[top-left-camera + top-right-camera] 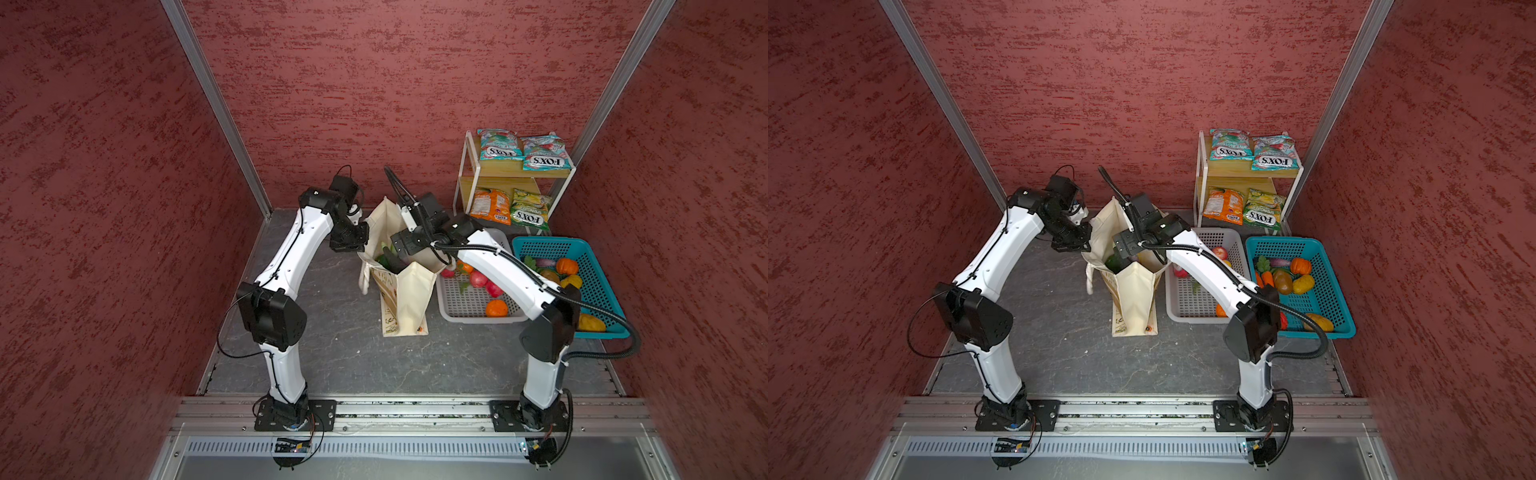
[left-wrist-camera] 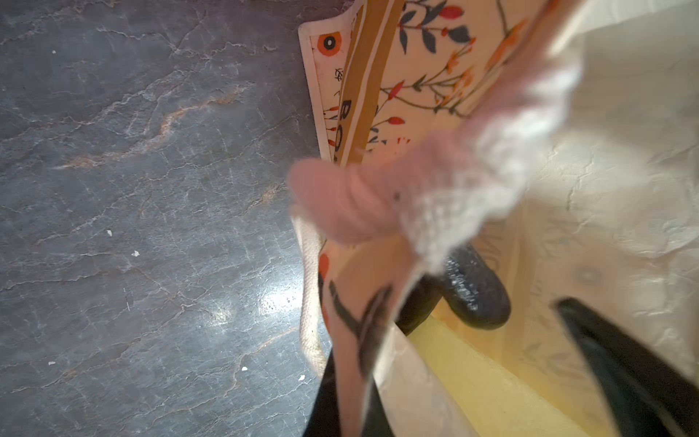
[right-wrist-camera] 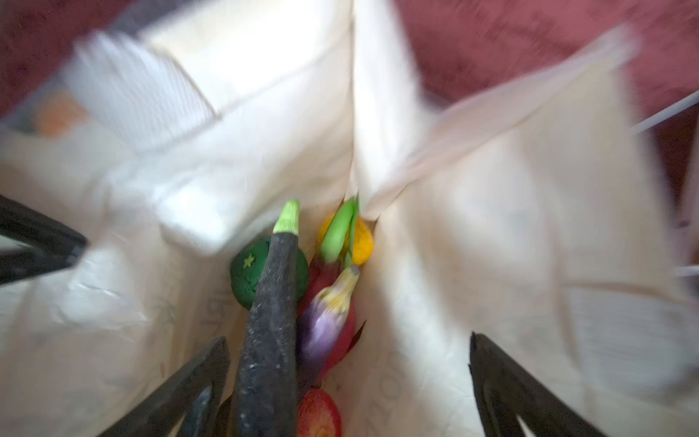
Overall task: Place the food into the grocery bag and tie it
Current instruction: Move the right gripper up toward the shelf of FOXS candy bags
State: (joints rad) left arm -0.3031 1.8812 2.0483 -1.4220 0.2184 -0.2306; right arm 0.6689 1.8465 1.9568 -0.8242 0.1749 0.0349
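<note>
In both top views the bag (image 1: 409, 291) stands mouth-up on the table (image 1: 332, 340). The left gripper (image 1: 358, 246) sits at the bag's left rim. The right gripper (image 1: 400, 251) hangs over the mouth, with its jaws hidden under the wrist. Four packets (image 1: 500, 146) lie on the shelf (image 1: 467, 178) behind and to the right of the bag, well apart from it.

In the left wrist view the left gripper (image 2: 355, 382) is pressed together on the bag's rim, and the printed wall runs up between its black fingers (image 2: 321, 401). A strap (image 2: 340, 204) hangs blurred just beside the pinch. One end of the dark vegetable (image 2: 472, 299) shows inside the bag.

In the right wrist view the right gripper (image 3: 348, 340) is spread wide and holds nothing. It is low in the bag's mouth, above the contents. The vegetable (image 3: 268, 340) leans up toward it. The yellow fruit (image 3: 363, 242), dragon fruit (image 3: 319, 278) and an eggplant (image 3: 321, 325) lie packed beside the vegetable, deeper in the bag.

The drop looks made, so the step in hand is probably getting the right gripper out of the bag. It should rise straight up with jaws apart, because cloth folds in on both sides and a sideways pull could snag a wall or the strap. The left gripper's pinch should draw the rim outward so the mouth does not collapse. The packets come next, and the tie last.
</note>
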